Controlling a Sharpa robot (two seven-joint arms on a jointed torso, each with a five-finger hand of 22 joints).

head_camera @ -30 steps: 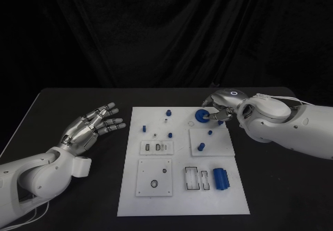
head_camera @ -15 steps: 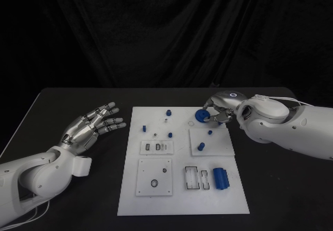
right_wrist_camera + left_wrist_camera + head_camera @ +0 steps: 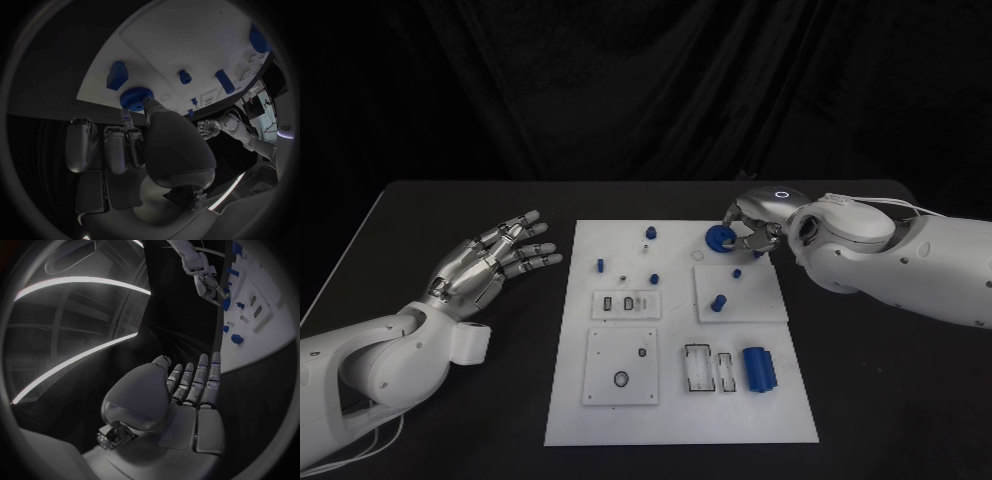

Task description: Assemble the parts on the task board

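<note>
The white task board (image 3: 678, 420) lies in the middle of the black table. Over its far right part my right hand (image 3: 759, 222) pinches a blue gear wheel (image 3: 720, 238) between thumb and finger; the right wrist view shows the gear (image 3: 135, 97) lying on the board (image 3: 181, 40). My left hand (image 3: 495, 262) hovers left of the board with its fingers spread and holds nothing. In the left wrist view that hand (image 3: 187, 390) is open too, with the board (image 3: 265, 335) beyond it.
Blue pegs stand on the board at the far middle (image 3: 651, 234), the left (image 3: 600, 266) and on the right square plate (image 3: 718, 302). A blue cylinder (image 3: 759, 369) lies near the slotted block at the near right. Bare black table surrounds the board.
My right hand has barely moved at the board's far right, keeping the gear at almost the same spot. The left hand has not moved.
</note>
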